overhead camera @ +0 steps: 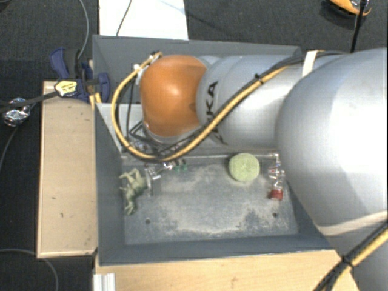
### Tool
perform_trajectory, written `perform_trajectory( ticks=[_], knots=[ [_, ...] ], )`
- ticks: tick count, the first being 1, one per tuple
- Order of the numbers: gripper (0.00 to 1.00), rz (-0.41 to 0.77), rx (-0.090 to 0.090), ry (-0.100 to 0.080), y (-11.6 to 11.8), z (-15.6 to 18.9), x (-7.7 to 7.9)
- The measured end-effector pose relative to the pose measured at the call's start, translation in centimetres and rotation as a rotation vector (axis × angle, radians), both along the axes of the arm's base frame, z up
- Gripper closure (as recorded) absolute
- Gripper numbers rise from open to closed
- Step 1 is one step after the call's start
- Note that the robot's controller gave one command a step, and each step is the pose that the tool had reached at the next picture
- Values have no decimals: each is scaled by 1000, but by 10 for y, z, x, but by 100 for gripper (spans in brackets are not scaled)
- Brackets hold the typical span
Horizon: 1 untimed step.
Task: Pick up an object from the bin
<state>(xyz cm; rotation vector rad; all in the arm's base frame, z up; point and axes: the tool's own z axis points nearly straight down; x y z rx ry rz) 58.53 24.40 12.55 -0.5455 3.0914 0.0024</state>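
Gripper (156,170) low at back-left of bin (212,217), under orange wrist cover (171,94).
Green toy figure (134,188) just beside it; open or closed: can't tell. 1 green disc (244,167) well right.

Robotics lab from where I sit: big silver KUKA-marked arm (339,150) with a yellow cable (242,96) run along it, reaching into a grey metal bin (109,223), more loose cables (86,17) trailing over dark carpet (254,11) around it.
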Motion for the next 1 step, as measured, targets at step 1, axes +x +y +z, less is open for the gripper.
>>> perform_trajectory(
  ticks=[1],
  knots=[
    [0,42,2,-5,13,0,1]
  ],
)
